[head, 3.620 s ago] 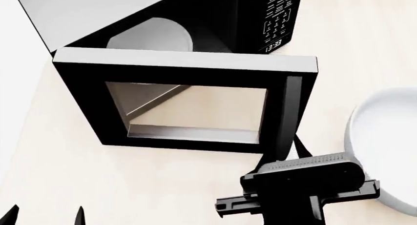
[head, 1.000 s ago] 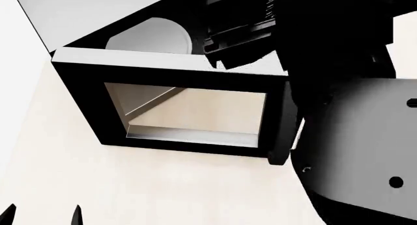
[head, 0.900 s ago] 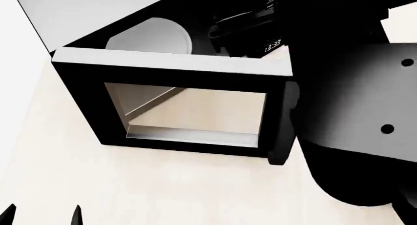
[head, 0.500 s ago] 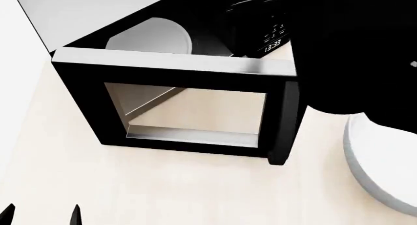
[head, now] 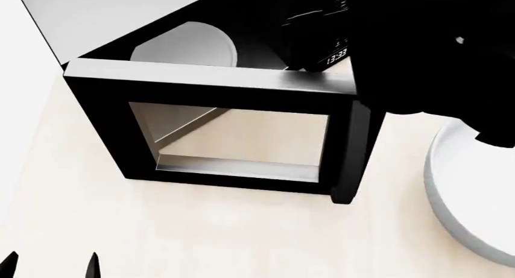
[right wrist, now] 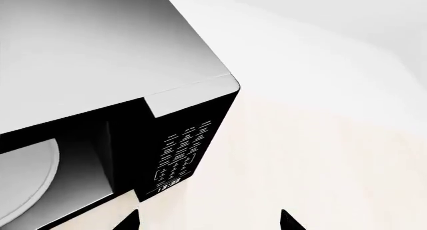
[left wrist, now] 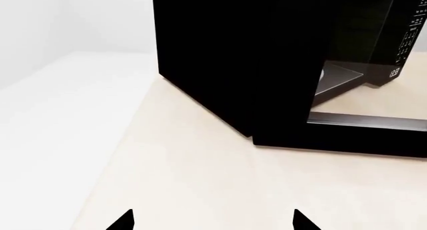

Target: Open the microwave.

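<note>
While pulling up and away from the handle (head: 354, 151), now lifting high at the right, the right arm (head: 435, 49) blotting out the keypad corner. Leaving the microwave (head: 185, 25) at the far left of the counter (head: 201, 236) with its door (head: 217, 127) only partly open, plate (head: 187, 46) showing — not done yet. Right claw (right wrist: 207, 221) hovering with tips spread apart, holding nothing. Left claw (left wrist: 212, 221) idling near, likewise apart. Bowl (head: 471, 193) sitting right.

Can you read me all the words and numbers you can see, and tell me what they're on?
"13:33": clock on the microwave, at the bottom of its keypad.
Keypad buttons: white lettering, too small to read.
Nothing else has writing.
</note>
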